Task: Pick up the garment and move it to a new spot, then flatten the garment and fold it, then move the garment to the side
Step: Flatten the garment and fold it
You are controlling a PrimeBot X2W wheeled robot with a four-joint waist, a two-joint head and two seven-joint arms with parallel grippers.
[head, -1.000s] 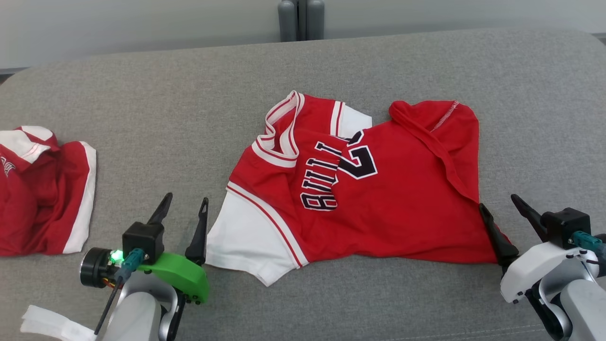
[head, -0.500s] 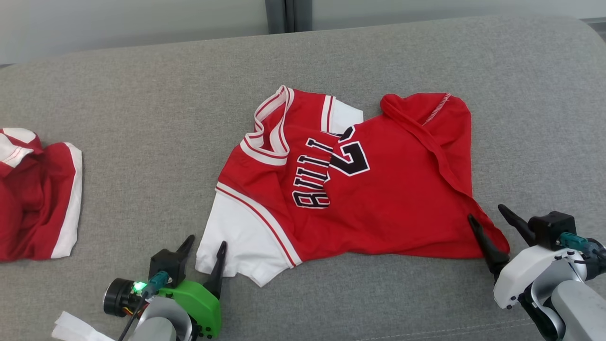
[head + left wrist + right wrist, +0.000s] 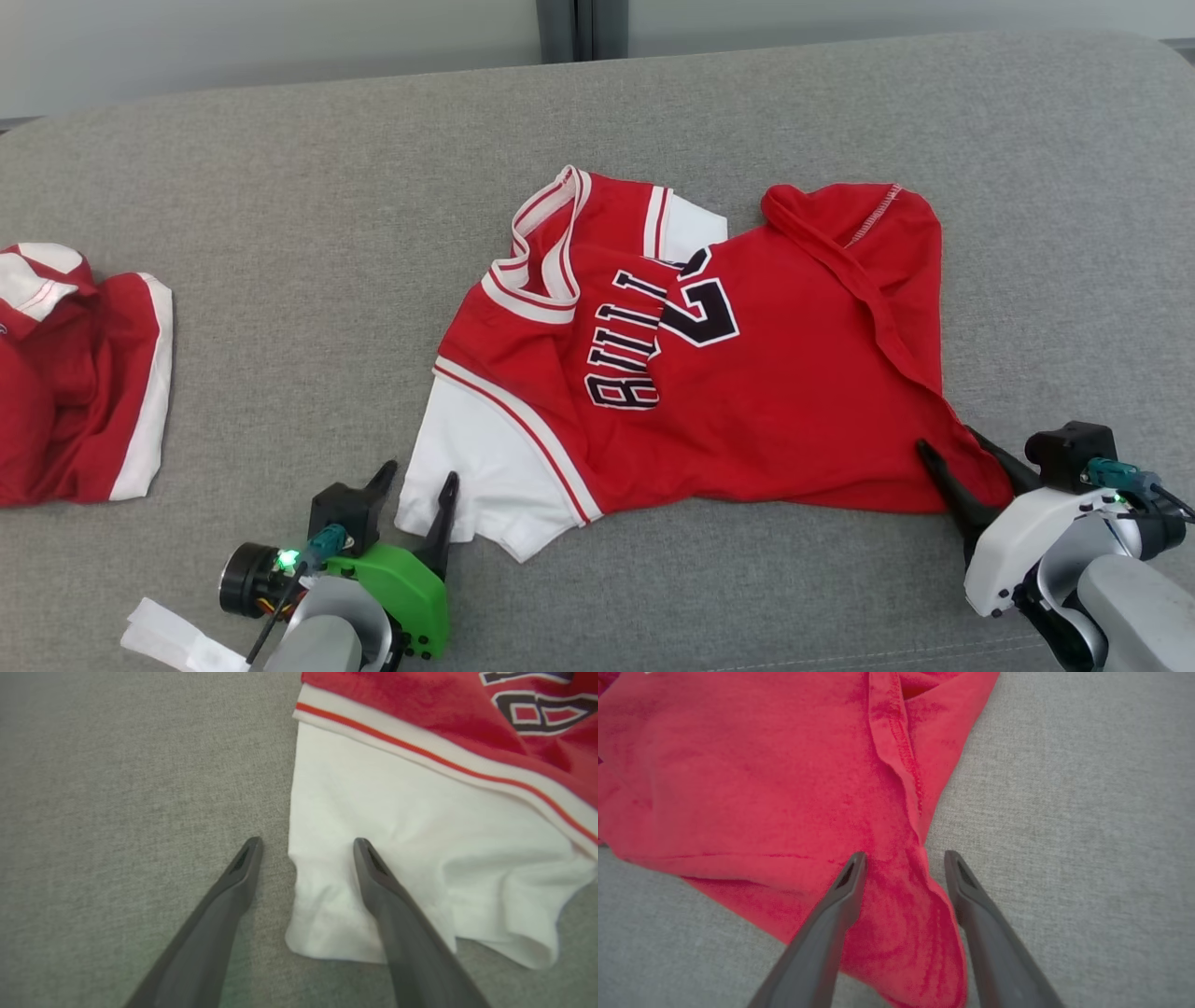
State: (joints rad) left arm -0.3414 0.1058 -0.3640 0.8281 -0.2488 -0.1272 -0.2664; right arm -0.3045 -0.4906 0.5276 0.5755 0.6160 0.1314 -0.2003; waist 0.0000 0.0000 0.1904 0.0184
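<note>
The left gripper point(image 3: 419, 471) stands wide open and holds nothing. In the left wrist view the left gripper point(image 3: 307, 841) has its jaws on both sides of the outer edge of the white sleeve point(image 3: 397, 826): one finger is over the bare grey cushion point(image 3: 117, 788), the other lies on the white cloth. The right gripper point(image 3: 948, 441) is open less wide. In the right wrist view the right gripper point(image 3: 904, 854) has a ridge of the red corner point(image 3: 901, 896) between its fingers, but a gap remains and I judge the cloth is not pinched yet.

The shirt point(image 3: 775, 373) lies flat but crumpled in the middle of the cushion point(image 3: 280, 233). Its long axis goes across, from the white sleeve point(image 3: 476, 467) at the robot's left to the red corner point(image 3: 971, 467) at its right. So each arm is at its own end of the near edge, and the shirt lies ahead of both grippers, away from the robot.

For a lift, both jaws must close on these two ends. Bare cushion is open behind the shirt and to the right. To the left, a second red-and-white garment point(image 3: 84, 373) lies well apart, so moving that way has less room.
</note>
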